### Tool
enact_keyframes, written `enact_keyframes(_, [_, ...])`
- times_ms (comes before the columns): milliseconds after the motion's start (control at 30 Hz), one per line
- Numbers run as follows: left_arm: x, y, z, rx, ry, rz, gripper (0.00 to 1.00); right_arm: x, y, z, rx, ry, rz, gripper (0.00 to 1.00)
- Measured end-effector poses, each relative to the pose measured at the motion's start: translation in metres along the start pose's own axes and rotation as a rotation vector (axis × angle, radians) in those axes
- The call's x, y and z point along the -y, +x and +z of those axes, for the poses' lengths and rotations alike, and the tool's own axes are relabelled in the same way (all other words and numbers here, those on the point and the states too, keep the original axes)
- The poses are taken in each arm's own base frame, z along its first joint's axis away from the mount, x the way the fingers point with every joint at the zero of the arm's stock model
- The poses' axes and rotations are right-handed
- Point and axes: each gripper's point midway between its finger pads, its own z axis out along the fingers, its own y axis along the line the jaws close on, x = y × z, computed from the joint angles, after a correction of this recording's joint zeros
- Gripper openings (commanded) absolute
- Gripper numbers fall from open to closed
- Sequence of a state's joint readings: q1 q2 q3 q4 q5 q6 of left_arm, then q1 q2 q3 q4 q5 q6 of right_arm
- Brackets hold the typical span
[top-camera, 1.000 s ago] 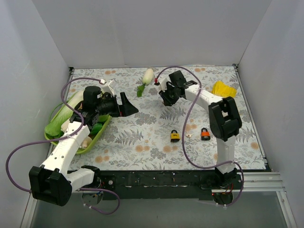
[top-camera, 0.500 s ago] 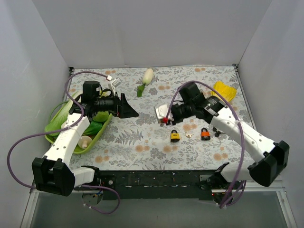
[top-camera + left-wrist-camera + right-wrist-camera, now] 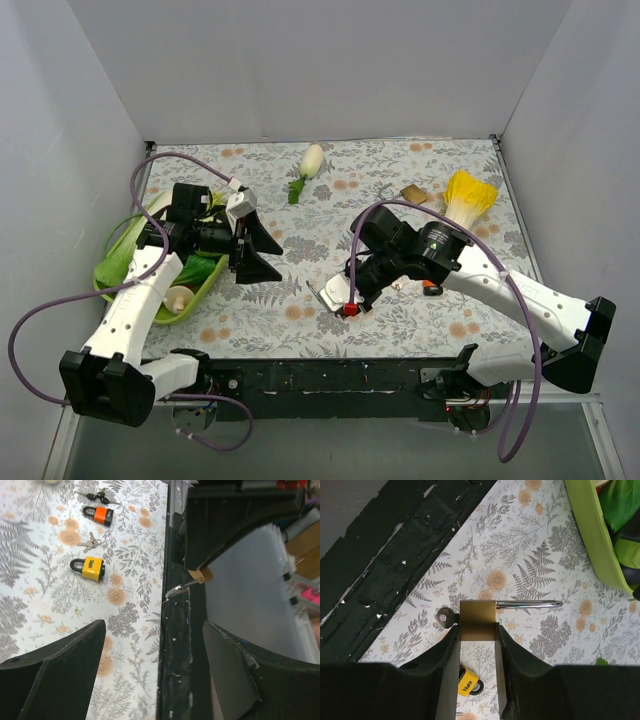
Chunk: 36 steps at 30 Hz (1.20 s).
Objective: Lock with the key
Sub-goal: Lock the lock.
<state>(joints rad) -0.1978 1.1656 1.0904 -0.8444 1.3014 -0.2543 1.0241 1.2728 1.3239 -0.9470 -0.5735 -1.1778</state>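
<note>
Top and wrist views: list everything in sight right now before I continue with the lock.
Brass padlock with open shackle: one, brass, in the right gripper, inserted key at its side.
Yellow padlock: one, yellow, on the floral mat.
Orange padlock: one, orange, on the mat near the yellow one.
Loose keys: two bunches, silver bunch between those padlocks, dark-headed bunch by the orange one.
Lime plastic tray: one, green, mat's left, holding leafy greens.
White radish: one, white, far centre.
Yellow fluffy object: one, yellow, far right.
Left gripper: one, black, open, empty, beside the tray.
Right gripper: one, black, shut on the padlock.
</note>
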Motion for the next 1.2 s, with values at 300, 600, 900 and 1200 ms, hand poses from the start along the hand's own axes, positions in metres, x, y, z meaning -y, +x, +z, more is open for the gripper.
enact_keyframes(300, [0.037, 0.021, 0.018, -0.060, 0.164, 0.359, 0.70, -0.015, -0.020, 0.005, 0.042, -0.073, -0.007, 0.01])
enact_keyframes(600, [0.068, 0.035, 0.045, -0.122, 0.316, 0.486, 0.54, -0.020, -0.025, 0.010, 0.047, -0.097, -0.021, 0.01])
enact_keyframes(900, [0.069, 0.050, 0.056, -0.166, 0.333, 0.501, 0.40, -0.022, -0.029, 0.012, 0.053, -0.109, -0.035, 0.01])
enact_keyframes(1200, [0.067, 0.057, 0.059, -0.191, 0.328, 0.509, 0.00, -0.020, -0.035, 0.008, 0.057, -0.104, -0.038, 0.01])
